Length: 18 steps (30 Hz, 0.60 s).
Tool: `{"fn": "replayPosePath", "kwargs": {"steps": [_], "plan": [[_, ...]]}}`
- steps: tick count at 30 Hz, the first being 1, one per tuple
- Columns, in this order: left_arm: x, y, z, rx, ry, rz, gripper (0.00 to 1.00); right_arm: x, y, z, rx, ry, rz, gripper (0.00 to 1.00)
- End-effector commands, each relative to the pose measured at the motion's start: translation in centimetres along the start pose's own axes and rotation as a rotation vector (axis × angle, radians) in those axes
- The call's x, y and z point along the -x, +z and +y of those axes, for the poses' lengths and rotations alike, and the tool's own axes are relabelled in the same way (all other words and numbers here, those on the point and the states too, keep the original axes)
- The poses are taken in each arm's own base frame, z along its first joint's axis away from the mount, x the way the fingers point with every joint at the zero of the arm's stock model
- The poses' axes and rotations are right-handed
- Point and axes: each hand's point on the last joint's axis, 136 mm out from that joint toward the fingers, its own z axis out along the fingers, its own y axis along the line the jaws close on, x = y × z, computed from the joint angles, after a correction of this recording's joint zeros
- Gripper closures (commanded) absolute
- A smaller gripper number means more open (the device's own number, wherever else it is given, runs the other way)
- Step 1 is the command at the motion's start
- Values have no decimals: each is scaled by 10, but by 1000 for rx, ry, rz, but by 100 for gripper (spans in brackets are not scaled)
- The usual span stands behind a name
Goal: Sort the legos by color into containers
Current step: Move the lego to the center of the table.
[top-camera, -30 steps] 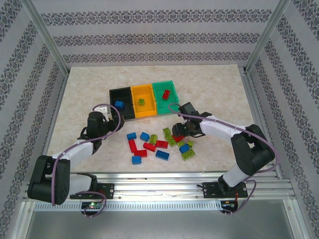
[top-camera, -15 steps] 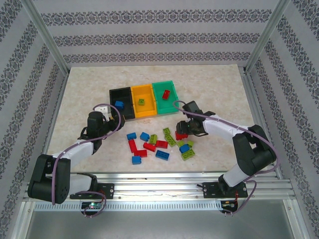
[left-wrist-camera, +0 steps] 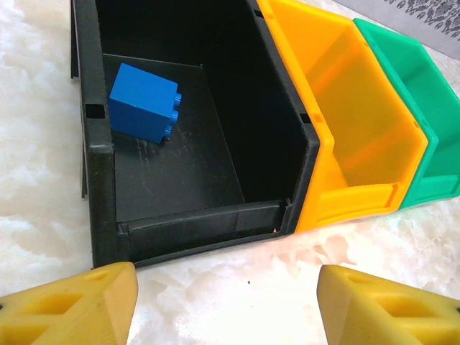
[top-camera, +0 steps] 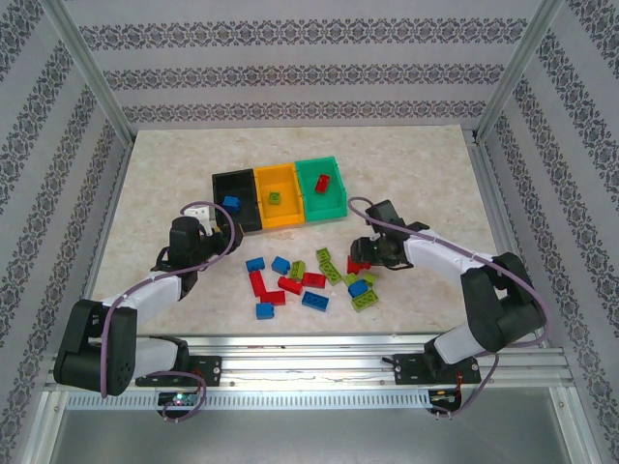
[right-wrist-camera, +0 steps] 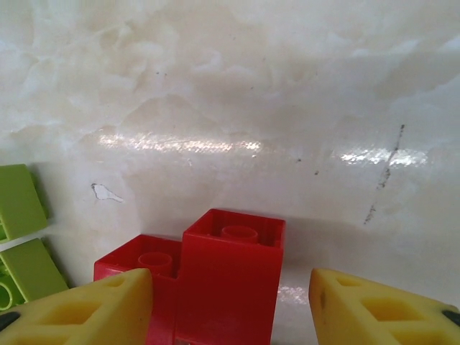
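The right gripper (right-wrist-camera: 228,287) stands partly open, its yellow fingers (right-wrist-camera: 86,305) astride a red lego (right-wrist-camera: 231,248) on the table (right-wrist-camera: 251,86), clamping nothing; lime legos (right-wrist-camera: 18,205) lie just left of it; the left gripper (left-wrist-camera: 226,280), likewise parted and empty, hovers just near of the black bin (left-wrist-camera: 100,180), which holds a blue lego (left-wrist-camera: 144,104); the orange-yellow bin (left-wrist-camera: 345,144) and green bin (left-wrist-camera: 431,122) adjoin on its right.

Pale marbled tabletop (top-camera: 416,164), damask-striped walls (top-camera: 309,72), aluminium corner posts (top-camera: 89,68), near-edge metal rail (top-camera: 309,372)
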Motion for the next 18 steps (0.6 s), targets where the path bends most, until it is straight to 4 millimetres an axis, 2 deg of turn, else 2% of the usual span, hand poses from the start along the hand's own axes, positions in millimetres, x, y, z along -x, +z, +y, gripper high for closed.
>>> {"fn": "replayPosePath", "kwargs": {"steps": [1,9,18], "plan": [[8,-2,-1,-20,-10,-39,33,-6,3,-12,-8,63,7,40],[6,0,-2,-25,-15,-30,33,18,-13,2,45,81,-58,37],[6,1,-2,-29,-17,-29,33,22,-4,-22,-82,92,-71,39]]}}
